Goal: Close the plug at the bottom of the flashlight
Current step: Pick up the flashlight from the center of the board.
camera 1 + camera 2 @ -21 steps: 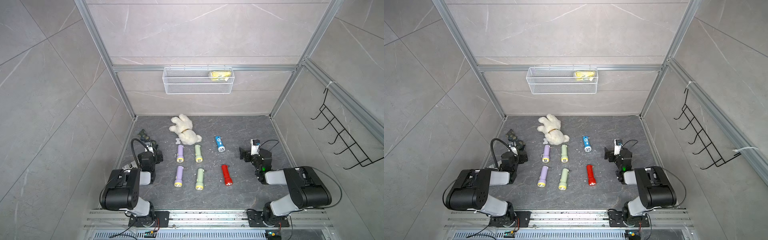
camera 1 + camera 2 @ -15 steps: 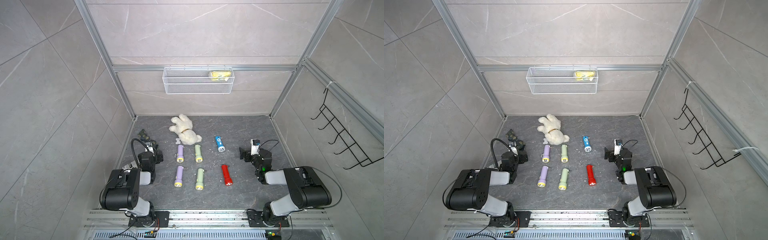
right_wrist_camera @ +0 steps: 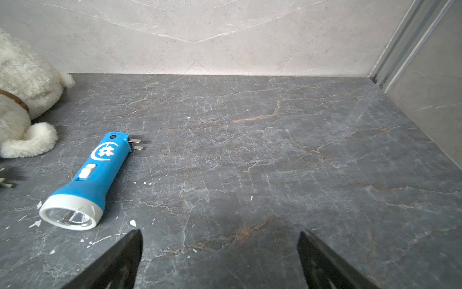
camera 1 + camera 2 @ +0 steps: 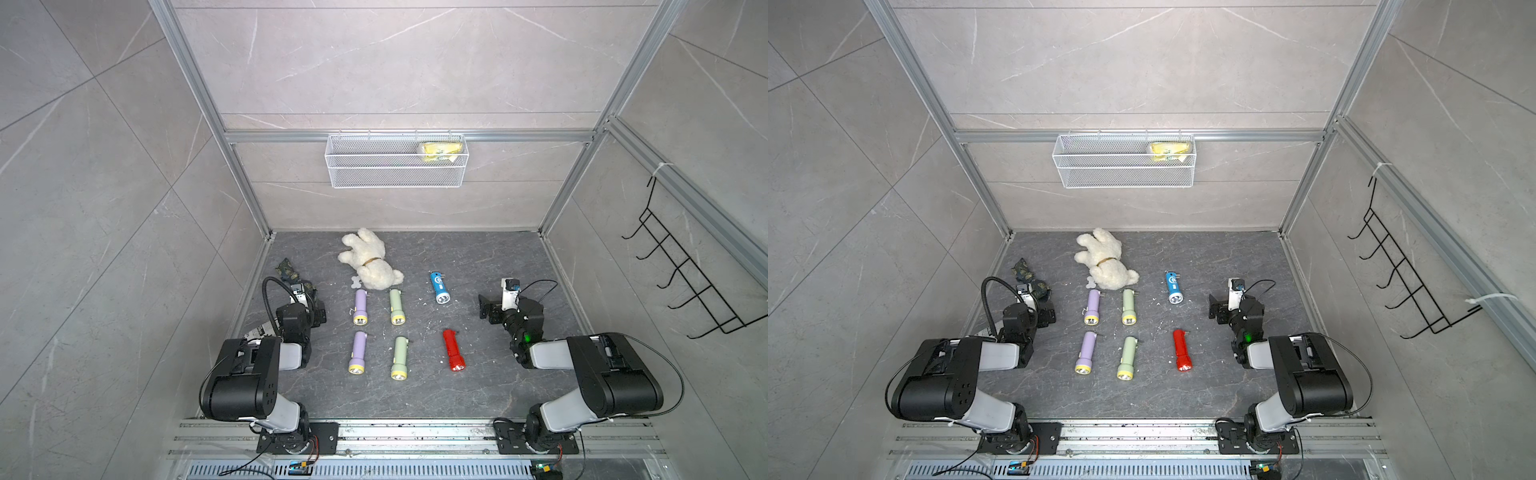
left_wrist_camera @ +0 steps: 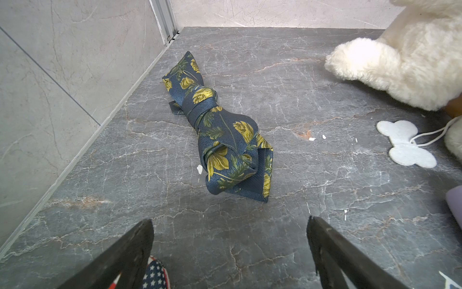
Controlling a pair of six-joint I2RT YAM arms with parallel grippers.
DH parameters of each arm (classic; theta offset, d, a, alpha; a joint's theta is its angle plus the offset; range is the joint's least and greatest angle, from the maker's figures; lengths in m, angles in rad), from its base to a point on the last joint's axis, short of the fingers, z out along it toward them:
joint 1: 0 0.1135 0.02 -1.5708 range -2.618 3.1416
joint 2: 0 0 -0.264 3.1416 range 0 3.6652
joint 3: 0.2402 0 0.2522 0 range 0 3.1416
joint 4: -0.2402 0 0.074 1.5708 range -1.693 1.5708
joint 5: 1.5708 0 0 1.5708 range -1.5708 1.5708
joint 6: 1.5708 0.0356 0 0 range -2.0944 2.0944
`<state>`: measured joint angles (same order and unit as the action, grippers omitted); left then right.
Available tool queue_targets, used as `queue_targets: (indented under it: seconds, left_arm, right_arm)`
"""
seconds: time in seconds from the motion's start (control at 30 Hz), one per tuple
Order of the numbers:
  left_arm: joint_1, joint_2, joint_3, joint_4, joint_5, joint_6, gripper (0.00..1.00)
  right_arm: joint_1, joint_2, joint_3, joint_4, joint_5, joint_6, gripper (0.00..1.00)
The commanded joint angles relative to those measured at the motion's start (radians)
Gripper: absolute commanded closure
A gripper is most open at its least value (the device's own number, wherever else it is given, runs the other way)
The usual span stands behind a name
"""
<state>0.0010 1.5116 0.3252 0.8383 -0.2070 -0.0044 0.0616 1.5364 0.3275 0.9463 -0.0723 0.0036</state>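
Right hand is noted fully spread with nothing held, poised over bare desk. Left hand is likewise spread wide and empty, facing a folded floral tie.

Blue flashlight is found right of centre in a top view, lying flat, lens toward the lower edge of the frame. Its plug is seen swung out, two prongs sticking from the tail end. It is well apart from both hands, nearer the right one.

Risks, as judged:
- The round body may be rolled or shoved along the smooth desk if the prongs are pushed without bracing.
- The thin prongs may be slipped off.
- Plush dog, just up-left of the flashlight, may be snagged on approach.
- Five other flashlights, a red flashlight among them, lie lower, all but the red one leftward. A wrong pick is possible, their plugs being too small to read.

Wire basket, upper centre on the back wall, is seen holding only a yellow packet at its right end.
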Motion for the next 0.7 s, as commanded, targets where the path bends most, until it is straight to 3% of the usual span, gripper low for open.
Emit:
queue_targets:
  seconds: [0.0,0.3,0.4,0.47,0.57,0.67]
  left_arm:
    - [0.008,-0.01,0.023,0.035,0.0,-0.016,0.0]
    - [0.033,-0.011,0.029,0.015,0.052,-0.023,0.0]
    - [0.033,-0.016,0.033,0.015,0.043,-0.019,0.0]
    - [0.016,-0.063,0.073,-0.09,-0.008,-0.017,0.0]
    - [-0.004,-0.151,0.256,-0.513,-0.075,-0.077,0.0]
    - [-0.005,-0.171,0.452,-0.852,-0.073,-0.189,0.0]
  right_arm:
    - [0.005,0.001,0.022,-0.011,-0.001,-0.012,0.0]
    - [0.005,-0.004,0.018,-0.004,0.015,-0.007,0.0]
    - [0.006,-0.084,0.022,-0.08,0.08,0.014,0.0]
    - [0.006,-0.159,0.047,-0.188,0.134,0.031,0.0]
    - [0.006,-0.233,0.107,-0.351,0.185,0.061,0.0]
    - [0.006,-0.264,0.224,-0.598,0.303,0.24,0.0]
